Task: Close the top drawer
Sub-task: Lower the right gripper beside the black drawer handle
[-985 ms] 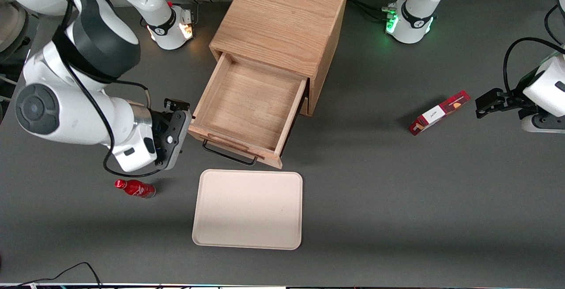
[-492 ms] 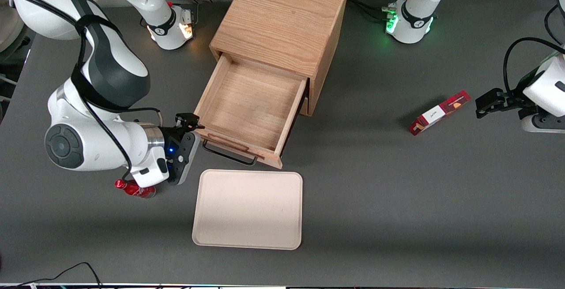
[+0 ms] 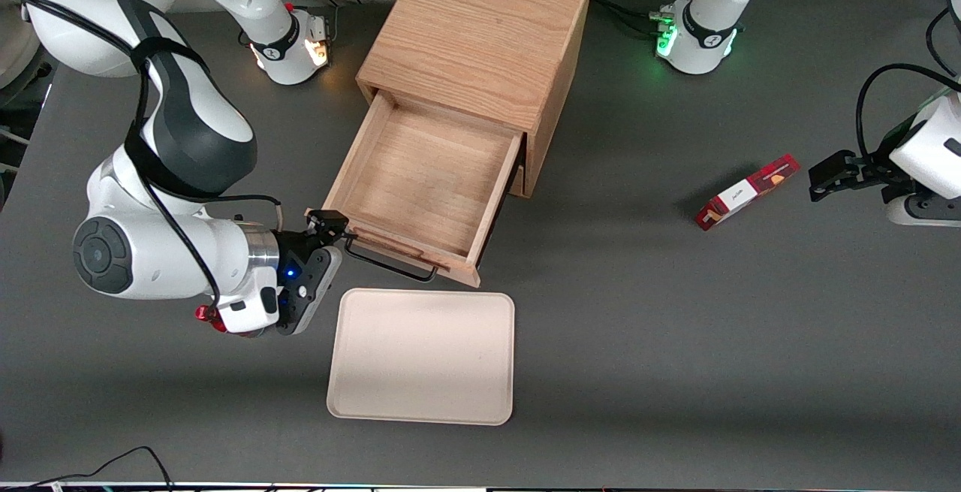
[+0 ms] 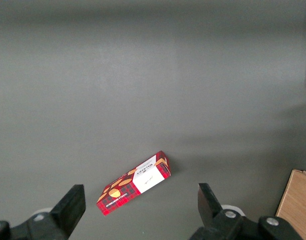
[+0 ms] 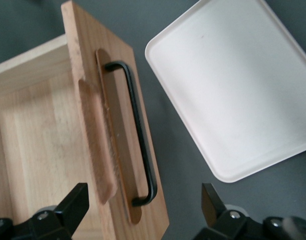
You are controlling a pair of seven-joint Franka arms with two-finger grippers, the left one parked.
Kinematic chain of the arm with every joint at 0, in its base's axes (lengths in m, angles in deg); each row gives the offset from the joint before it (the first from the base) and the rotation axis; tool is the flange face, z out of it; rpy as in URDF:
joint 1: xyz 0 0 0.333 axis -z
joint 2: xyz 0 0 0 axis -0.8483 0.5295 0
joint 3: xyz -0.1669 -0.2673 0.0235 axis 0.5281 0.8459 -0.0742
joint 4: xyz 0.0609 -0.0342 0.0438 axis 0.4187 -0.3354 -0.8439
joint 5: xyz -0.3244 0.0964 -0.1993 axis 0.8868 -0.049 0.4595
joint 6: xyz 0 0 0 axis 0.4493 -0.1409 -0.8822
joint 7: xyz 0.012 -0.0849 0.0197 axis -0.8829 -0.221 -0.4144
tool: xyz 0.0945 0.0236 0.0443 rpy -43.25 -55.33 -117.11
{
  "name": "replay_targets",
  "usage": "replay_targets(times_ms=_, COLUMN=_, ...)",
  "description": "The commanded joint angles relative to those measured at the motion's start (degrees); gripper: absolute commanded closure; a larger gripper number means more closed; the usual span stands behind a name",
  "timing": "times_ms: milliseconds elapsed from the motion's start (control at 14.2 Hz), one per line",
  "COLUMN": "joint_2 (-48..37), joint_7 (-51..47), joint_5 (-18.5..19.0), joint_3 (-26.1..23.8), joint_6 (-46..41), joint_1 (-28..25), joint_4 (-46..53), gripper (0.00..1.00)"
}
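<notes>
Right gripper (image 3: 330, 223) shifted lower-centre, now at light-oak top drawer (image 3: 420, 176) front corner beside black wire handle (image 5: 137, 150); jaws spread, empty. Approach step; next, push front inward.

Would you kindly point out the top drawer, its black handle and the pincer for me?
top drawer (image 3: 428, 176): front view, on its bare wooden floor.
black handle (image 5: 140, 145): right wrist view, mid-bar.
pincer (image 3: 328, 223): front view, between its fingertips, at the drawer's front corner.
</notes>
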Motion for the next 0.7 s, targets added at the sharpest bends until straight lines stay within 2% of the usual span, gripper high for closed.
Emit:
replay_targets(times_ms=0, joint_2=2.6, joint_7=-1.7, joint_5=-0.6, joint_3=-0.3, joint_6=1.4, joint_1=-0.8, joint_4=2.4, gripper=0.0)
replay_targets(times_ms=281, joint_2=5.8, joint_7=-1.5, joint_5=-0.5, joint_3=1.5, joint_6=4.1, joint_1=-2.4, joint_4=2.7, gripper=0.0)
replay_targets(times_ms=633, joint_2=6.4, joint_7=-1.1, joint_5=-0.6, joint_3=2.2, joint_6=2.9, joint_1=-3.2, joint_4=2.1, gripper=0.0)
